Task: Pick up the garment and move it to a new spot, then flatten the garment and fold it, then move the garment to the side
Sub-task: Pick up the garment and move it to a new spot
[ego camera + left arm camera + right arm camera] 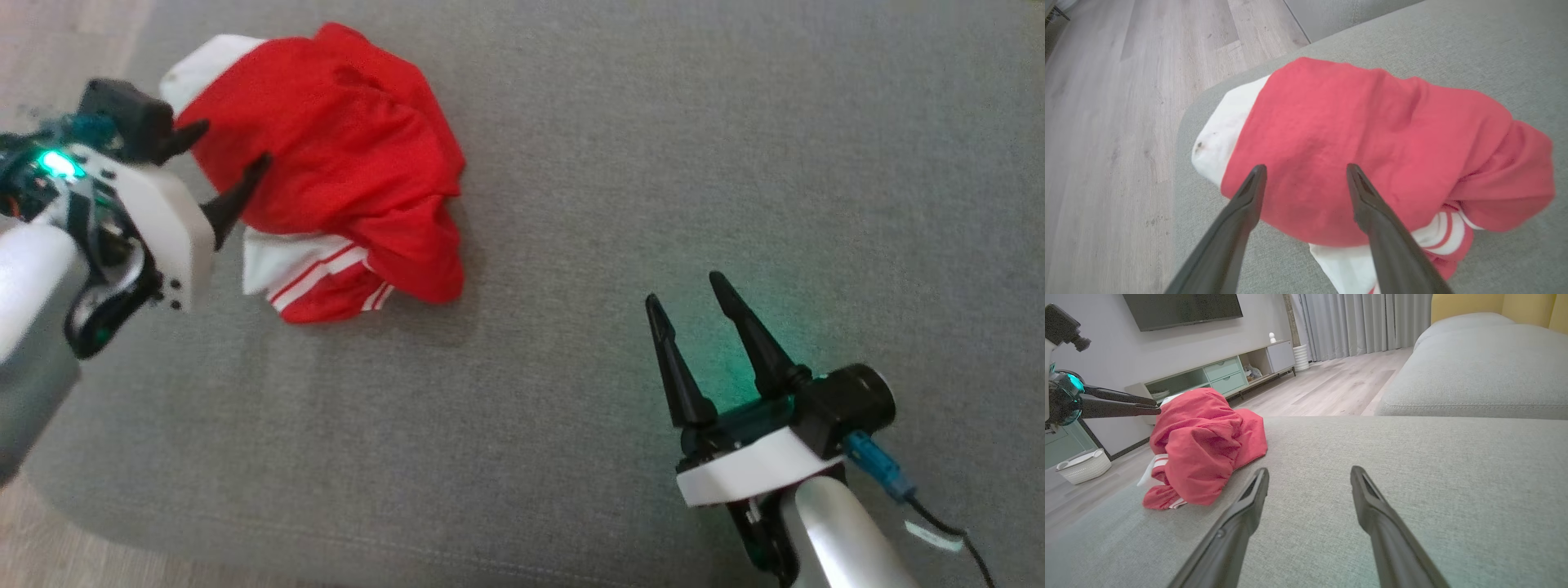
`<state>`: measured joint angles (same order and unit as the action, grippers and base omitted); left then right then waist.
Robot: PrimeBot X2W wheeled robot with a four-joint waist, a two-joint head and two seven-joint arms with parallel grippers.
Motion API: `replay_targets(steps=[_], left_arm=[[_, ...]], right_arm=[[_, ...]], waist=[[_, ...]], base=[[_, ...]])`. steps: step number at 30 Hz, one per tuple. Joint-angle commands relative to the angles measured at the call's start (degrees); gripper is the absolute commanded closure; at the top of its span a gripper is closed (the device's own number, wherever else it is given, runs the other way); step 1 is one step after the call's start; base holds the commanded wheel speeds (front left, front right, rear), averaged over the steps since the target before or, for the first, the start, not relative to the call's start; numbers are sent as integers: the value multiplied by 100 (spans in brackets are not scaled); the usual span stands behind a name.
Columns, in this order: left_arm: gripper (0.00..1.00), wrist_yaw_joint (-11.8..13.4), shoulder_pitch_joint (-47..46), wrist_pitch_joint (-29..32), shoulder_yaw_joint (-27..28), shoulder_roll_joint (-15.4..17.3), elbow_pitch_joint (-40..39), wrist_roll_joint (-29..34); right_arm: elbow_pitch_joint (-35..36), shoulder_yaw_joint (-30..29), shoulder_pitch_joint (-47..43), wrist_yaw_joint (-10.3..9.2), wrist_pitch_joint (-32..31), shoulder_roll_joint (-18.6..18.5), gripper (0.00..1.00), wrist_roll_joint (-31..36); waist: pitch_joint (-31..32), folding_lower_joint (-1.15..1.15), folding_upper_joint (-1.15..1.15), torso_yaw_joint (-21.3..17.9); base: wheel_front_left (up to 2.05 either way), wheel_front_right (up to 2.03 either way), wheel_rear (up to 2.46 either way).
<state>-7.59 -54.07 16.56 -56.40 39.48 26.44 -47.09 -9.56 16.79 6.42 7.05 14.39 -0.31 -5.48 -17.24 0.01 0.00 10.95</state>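
Note:
The garment (343, 163) is a crumpled red piece with white panels and red-and-white stripes, heaped at the upper left of the grey cushion (620, 163). My left gripper (233, 145) stands open at the heap's left edge, both dark fingers pointing at the red cloth with nothing between them. In the left wrist view the garment (1355, 151) lies just beyond the spread fingertips of that gripper (1306, 169). My right gripper (686, 290) is open over bare cushion at the lower right, well apart from the cloth. The right wrist view shows the garment (1204, 445) to the left of that gripper (1310, 471).
The cushion's left edge (1182, 134) drops to a wooden floor (1106, 122) close beside the heap. A second grey cushion (1478, 375) lies beyond a gap. A white basket (1084, 465) sits on the floor, with a low cabinet (1220, 373) along the wall.

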Motion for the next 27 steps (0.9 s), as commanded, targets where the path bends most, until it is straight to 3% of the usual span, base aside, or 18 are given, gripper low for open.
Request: replay_targets(steps=[1, 5, 11, 12, 13, 17, 27], left_arm=[[0, 11, -445, -43, 155, 371, -4, -214], [0, 11, -761, -178, -46, 361, 284, -878], [0, 10, -1047, -254, -466, 240, 713, -1366], [38, 10, -1070, -236, -565, 223, 744, -1431], [100, 10, -1093, -230, -668, 209, 750, -1489], [100, 10, -1191, -416, -905, 156, 728, -1808], [100, 10, -1630, -1851, -889, -32, 688, -2051]], right_arm=[[212, 168, 198, 44, 61, 31, 0, 8], [222, 169, 298, 44, 61, 31, 0, 42], [226, 140, 369, 44, 61, 31, 0, 58], [229, 134, 373, 44, 61, 31, 0, 58], [231, 126, 375, 44, 61, 31, 0, 57], [222, 73, 360, 44, 61, 31, 0, 47], [124, -123, 160, 44, 61, 31, 0, 9]], waist=[[-195, -1, 0, -170], [-367, -1, 0, -277], [-494, -1, 0, -390], [-500, -1, 0, -399], [-502, -1, 0, -407], [-432, -1, 0, -394], [188, -1, 0, -180]], base=[[0, 0, 0], [0, 0, 0], [0, 0, 0], [0, 0, 0], [0, 0, 0], [0, 0, 0], [0, 0, 0]])
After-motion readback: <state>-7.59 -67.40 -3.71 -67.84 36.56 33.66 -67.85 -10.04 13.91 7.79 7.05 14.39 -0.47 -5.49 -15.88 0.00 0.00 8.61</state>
